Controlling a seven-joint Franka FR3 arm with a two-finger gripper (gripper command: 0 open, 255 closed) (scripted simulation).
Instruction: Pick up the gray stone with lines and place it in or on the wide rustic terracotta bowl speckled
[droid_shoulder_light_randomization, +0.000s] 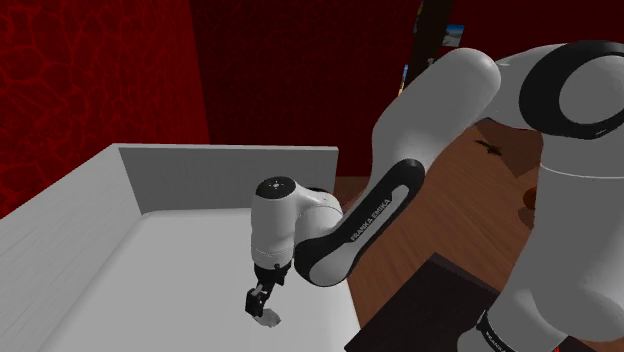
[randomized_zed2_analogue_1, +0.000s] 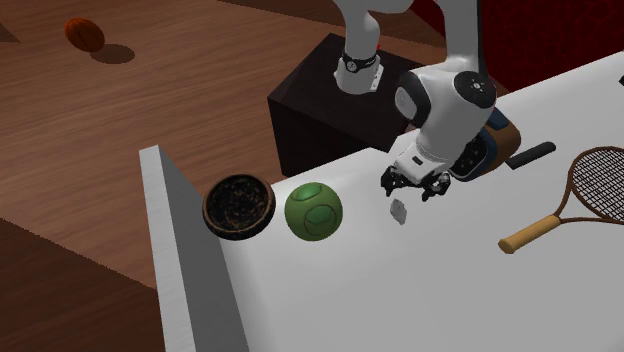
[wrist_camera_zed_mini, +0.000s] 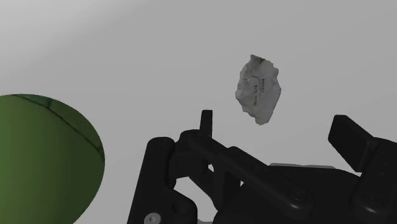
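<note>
**White arm doubled over, black gripper hanging open**

The arm (droid_shoulder_light_randomization: 440, 95) rises at the shoulder view's near right and arches over through a dark joint. It then folds back down toward that view's left. Its forearm (the link lettered along its side) runs into a rounded white wrist (droid_shoulder_light_randomization: 275, 215) capped with a dark disc. Under the wrist the gripper (randomized_zed2_analogue_1: 412, 188) hangs low and points almost straight down, tipped only a little. Its two fingers (wrist_camera_zed_mini: 348, 132) stand well apart with a clear gap between them, and they clasp nothing.
</note>
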